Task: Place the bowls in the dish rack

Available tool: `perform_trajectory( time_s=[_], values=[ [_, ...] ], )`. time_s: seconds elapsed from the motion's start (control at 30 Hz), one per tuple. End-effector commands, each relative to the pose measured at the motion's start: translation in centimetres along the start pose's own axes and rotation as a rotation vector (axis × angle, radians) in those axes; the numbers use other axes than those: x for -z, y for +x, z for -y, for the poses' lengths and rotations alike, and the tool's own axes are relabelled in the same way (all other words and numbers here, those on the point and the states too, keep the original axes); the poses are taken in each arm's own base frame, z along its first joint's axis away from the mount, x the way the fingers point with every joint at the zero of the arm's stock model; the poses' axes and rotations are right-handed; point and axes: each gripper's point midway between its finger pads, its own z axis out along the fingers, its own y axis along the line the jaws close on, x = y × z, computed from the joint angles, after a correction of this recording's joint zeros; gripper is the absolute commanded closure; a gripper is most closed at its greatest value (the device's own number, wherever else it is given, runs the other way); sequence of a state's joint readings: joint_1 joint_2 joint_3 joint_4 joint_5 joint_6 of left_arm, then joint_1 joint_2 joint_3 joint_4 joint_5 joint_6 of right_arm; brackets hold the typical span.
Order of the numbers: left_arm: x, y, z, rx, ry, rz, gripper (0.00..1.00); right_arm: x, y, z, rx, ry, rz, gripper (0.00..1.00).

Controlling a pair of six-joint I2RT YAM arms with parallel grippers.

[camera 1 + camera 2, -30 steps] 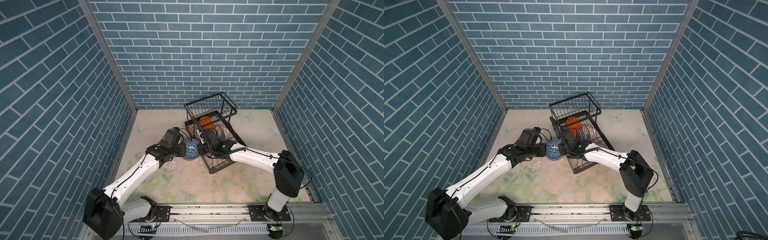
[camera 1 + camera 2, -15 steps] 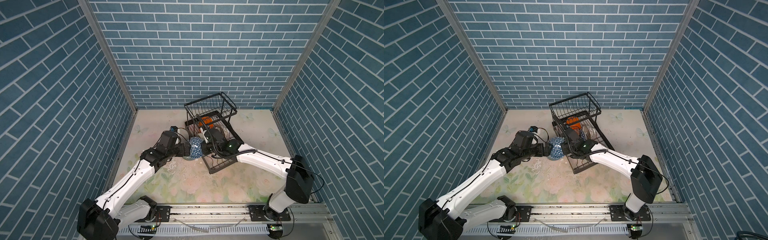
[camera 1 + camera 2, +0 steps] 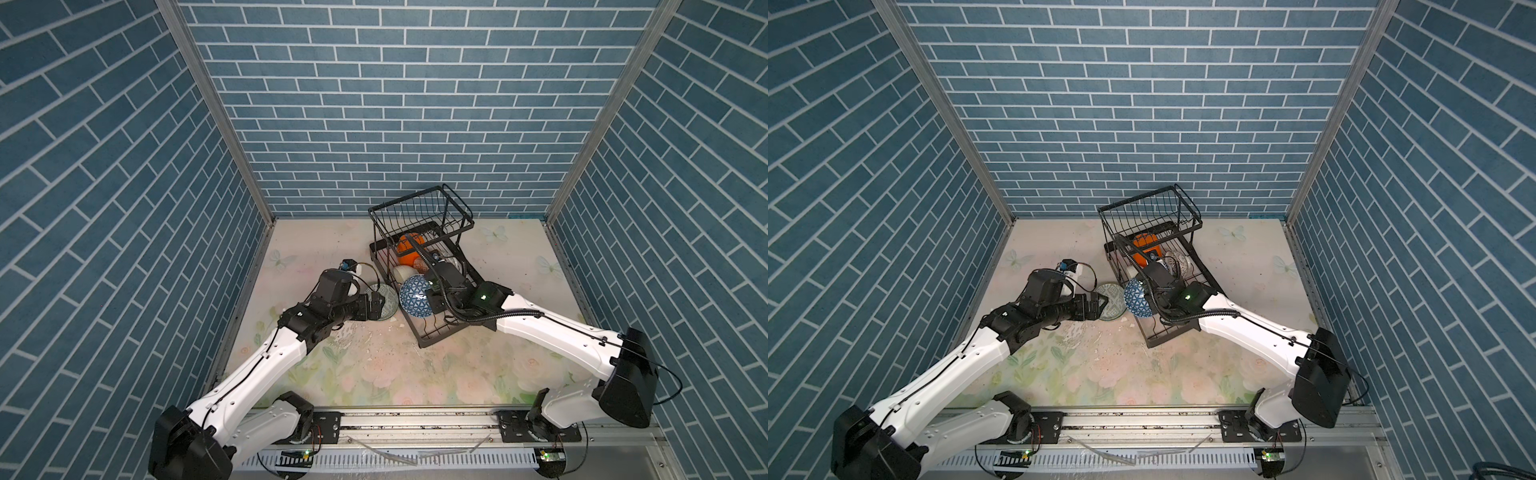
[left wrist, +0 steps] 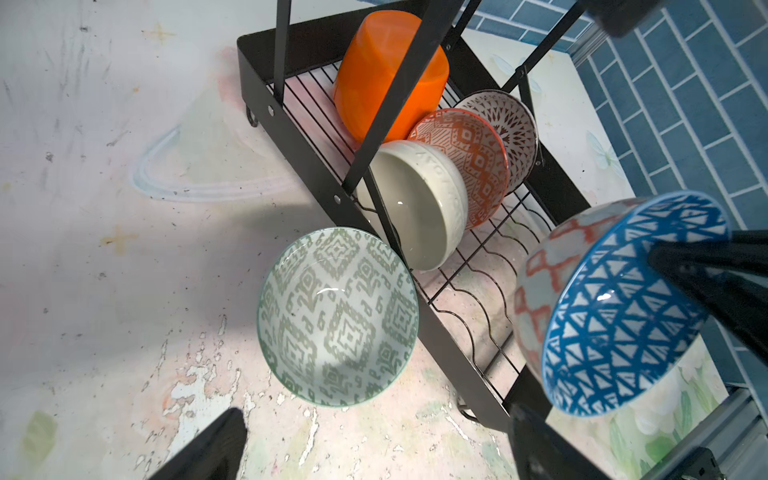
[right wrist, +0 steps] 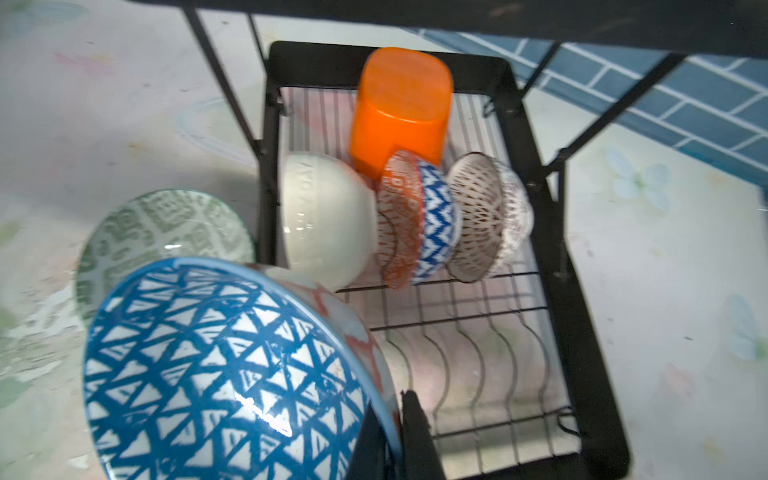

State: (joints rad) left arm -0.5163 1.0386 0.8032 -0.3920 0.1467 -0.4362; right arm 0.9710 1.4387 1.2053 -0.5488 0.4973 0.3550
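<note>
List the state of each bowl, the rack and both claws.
dish rack: holds four bowls.
orange bowl: racked, tipped over.
cream bowl: racked, on edge.
orange-red bowl: racked, on edge.
brown bowl: racked, on edge.
grey-green bowl: on the table, mouth up.
blue bowl: held tilted, not yet racked.
left claw: open, empty.
right claw: shut on the blue bowl.

Both top views are looking steeply down from high above the front rail (image 3: 415,420), facing the back wall (image 3: 395,104) and taking in the whole table (image 3: 374,370) with the dish rack (image 3: 419,216) far off. The left wrist camera is hovering close, looking across the grey-green bowl (image 4: 336,316) at the rack's long side. The right wrist camera is peering, somewhat blurred, apparently down the rack's length past the blue triangle bowl (image 5: 224,374). Both wrist views are sharing these two bowls and the rack.
</note>
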Motion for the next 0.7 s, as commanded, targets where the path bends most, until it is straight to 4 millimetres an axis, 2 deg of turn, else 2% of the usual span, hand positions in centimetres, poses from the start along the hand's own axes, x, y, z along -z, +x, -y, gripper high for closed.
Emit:
perform_trajectory(
  time_s=[0.0,0.2,0.4,0.47,0.67],
  values=[
    [0.3,-0.1,0.2,-0.004,0.028,0.022,0.0,1.1,1.1,4.7,0.061,0.213,0.001,1.0],
    [-0.1,0.1,-0.1,-0.033,0.029,0.061,0.0,1.3,1.2,8.6,0.119,0.383,0.055,1.0],
    [0.0,-0.2,-0.2,-0.047,0.032,0.095,0.0,0.7,1.8,10.8,0.182,0.486,0.09,1.0],
    [-0.2,0.3,-0.7,-0.043,0.018,0.098,0.0,0.3,2.3,11.6,0.18,0.504,0.082,1.0],
    [0.1,0.1,-1.5,-0.037,-0.006,0.158,0.0,-0.7,3.4,13.2,0.213,0.568,0.071,1.0]
  ],
)
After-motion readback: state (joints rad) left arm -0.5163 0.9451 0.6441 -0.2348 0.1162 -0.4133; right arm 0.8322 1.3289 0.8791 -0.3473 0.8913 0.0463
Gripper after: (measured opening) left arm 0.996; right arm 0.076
